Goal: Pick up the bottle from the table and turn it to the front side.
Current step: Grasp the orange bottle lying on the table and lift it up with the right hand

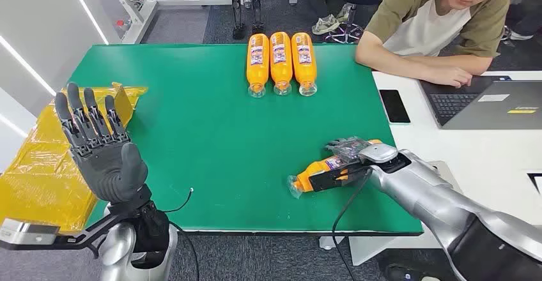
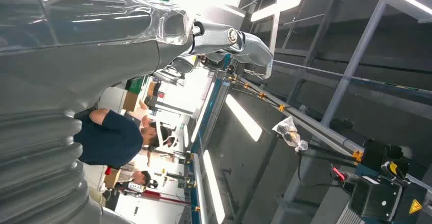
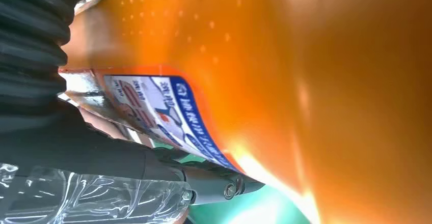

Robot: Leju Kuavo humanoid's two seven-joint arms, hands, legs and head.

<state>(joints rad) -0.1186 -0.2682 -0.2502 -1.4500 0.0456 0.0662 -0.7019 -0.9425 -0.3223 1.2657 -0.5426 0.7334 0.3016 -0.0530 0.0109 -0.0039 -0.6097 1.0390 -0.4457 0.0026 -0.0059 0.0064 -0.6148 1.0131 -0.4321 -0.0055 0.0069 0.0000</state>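
Observation:
An orange bottle (image 1: 317, 174) with a colourful label lies on its side on the green table (image 1: 204, 128), near the front right, its clear cap end pointing to the front left. My right hand (image 1: 348, 159) is wrapped around its middle and grips it. Up close in the right wrist view, the bottle's orange body (image 3: 285, 71) and label (image 3: 163, 112) press against my fingers (image 3: 214, 183). My left hand (image 1: 102, 150) is raised above the table's front left corner, palm facing back toward me, fingers spread, holding nothing.
Three more orange bottles (image 1: 280, 62) lie side by side at the table's far edge. Yellow plastic sheeting (image 1: 45, 166) hangs off the left side. A person (image 1: 441, 19) leans on the white desk to the right, beside a phone (image 1: 394, 106) and a laptop (image 1: 486, 105).

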